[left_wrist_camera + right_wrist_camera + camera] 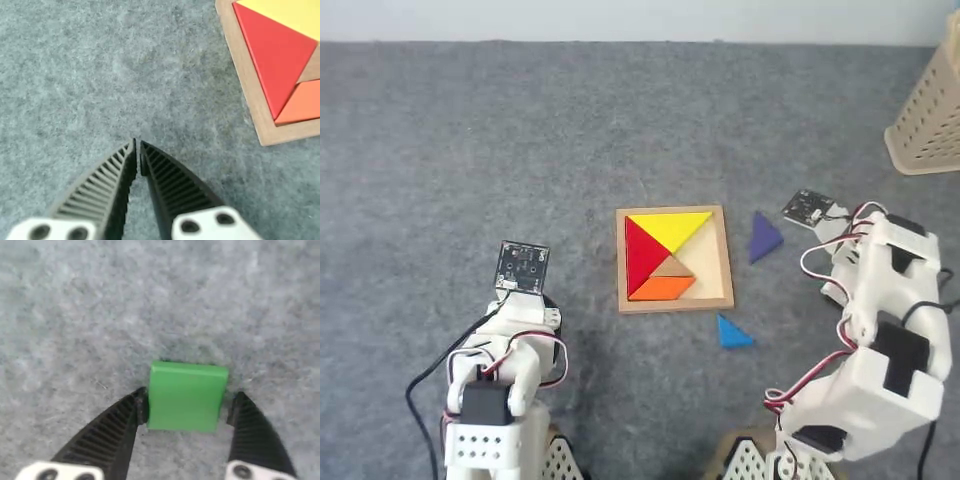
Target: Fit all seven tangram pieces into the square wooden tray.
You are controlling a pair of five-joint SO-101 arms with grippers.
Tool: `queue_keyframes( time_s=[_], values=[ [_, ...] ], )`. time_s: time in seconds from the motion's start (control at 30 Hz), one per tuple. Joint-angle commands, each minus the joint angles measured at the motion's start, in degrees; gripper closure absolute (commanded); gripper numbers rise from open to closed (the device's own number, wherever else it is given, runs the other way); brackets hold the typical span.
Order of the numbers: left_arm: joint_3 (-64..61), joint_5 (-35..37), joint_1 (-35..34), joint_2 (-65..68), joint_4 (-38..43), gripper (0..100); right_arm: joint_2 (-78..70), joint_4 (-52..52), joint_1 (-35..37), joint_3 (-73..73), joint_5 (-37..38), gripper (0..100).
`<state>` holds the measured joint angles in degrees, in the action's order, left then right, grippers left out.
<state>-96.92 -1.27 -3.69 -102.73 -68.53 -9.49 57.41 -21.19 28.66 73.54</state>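
Observation:
The square wooden tray [723, 258] lies mid-table and holds a yellow triangle [670, 228], a red triangle [641, 255], an orange piece [662, 288] and a small tan triangle [672, 267]. On the carpet to its right lie a purple triangle [764, 237] and a blue triangle [732, 332]. My right gripper [187, 400] is open and straddles a green square [186, 395] that lies flat on the carpet; one finger touches it, the other stands a hair off. My left gripper [137, 145] is shut over bare carpet, a short way from the tray's corner [250, 95].
A beige perforated basket [930, 110] stands at the far right edge. The left arm [505, 350] sits left of the tray, the right arm [880, 300] to the right of the loose triangles. Grey carpet covers the table.

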Motion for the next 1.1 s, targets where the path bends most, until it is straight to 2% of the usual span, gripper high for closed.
queue_keyframes(
  time_s=[0.0, 0.1, 0.23, 0.4, 0.47, 0.63, 0.83, 1.07],
  values=[
    [0.3, 0.5, -0.4, -0.2, -0.3, 99, -0.7, -0.3, -2.0, -1.8, 0.2, 88.6],
    [0.3, 0.5, -0.4, -0.2, -0.3, 99, -0.7, -0.2, -2.1, -3.6, -1.8, 94.3],
    [0.3, 0.5, -0.4, -0.2, -0.3, 99, -0.6, 4.9, -1.5, -9.5, -8.5, 94.6],
    [0.3, 0.5, -0.4, -0.2, -0.3, 99, -0.6, 17.8, 4.9, -18.1, -9.1, 95.0],
    [0.3, 0.5, -0.4, -0.2, -0.3, 99, -0.6, 20.4, 8.7, -20.4, -12.3, 95.0],
    [0.3, 0.5, -0.4, -0.2, -0.3, 99, -0.6, 20.4, 22.2, -24.1, -27.5, 95.0],
    [0.3, 0.5, -0.4, -0.2, -0.3, 99, -1.1, 18.0, 38.2, -24.8, -38.9, 95.0],
    [0.3, 0.5, -0.4, -0.2, -0.3, 99, -4.2, 10.2, 44.2, -24.4, -45.1, 95.0]
  ],
)
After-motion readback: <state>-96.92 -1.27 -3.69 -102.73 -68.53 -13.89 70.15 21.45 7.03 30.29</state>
